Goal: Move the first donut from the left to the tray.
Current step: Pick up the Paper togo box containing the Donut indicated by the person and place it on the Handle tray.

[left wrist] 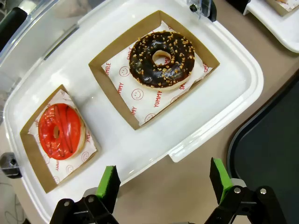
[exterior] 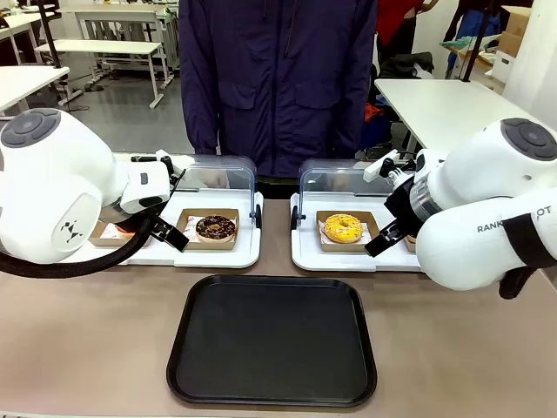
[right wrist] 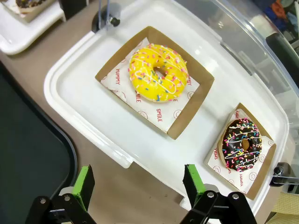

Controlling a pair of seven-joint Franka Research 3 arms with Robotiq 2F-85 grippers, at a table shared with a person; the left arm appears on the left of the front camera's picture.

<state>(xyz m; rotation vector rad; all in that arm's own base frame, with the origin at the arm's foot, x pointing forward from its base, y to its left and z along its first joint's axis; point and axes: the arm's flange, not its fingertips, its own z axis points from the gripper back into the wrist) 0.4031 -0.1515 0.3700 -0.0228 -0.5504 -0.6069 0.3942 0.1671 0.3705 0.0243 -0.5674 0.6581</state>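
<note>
Masking much of the red donut (left wrist: 60, 131) in front view, left arm (exterior: 52, 196).

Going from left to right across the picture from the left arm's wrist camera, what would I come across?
First the red-iced donut → chocolate donut with nut crumbs → black tray at the right edge.

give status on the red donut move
Left gripper open, short of the red donut. Right gripper open. Donut untouched in its cardboard holder. Nothing blocking it.
</note>
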